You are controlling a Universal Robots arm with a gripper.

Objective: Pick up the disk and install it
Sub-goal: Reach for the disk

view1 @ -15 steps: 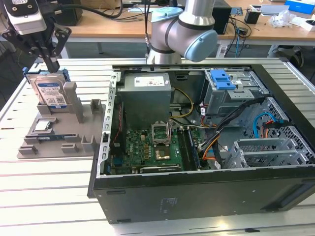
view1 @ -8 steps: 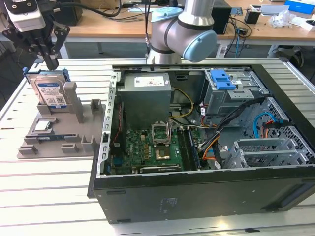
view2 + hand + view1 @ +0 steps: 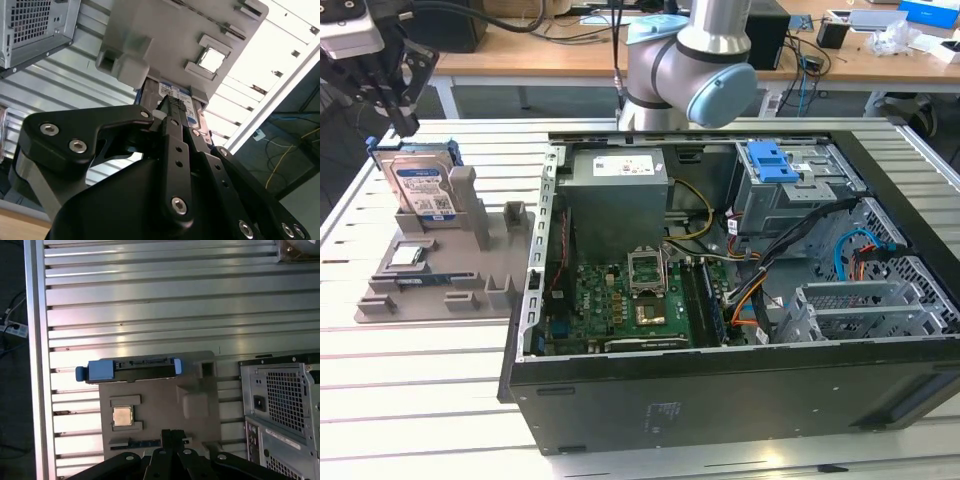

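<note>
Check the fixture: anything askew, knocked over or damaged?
Nothing stands out. The disk stands upright in its slot on the grey fixture, the small chip lies flat in its recess, and the gripper hangs above the disk.

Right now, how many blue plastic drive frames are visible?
2: one around the disk in the grey holder; one blue caddy inside the computer case. Others may be hidden.
</note>
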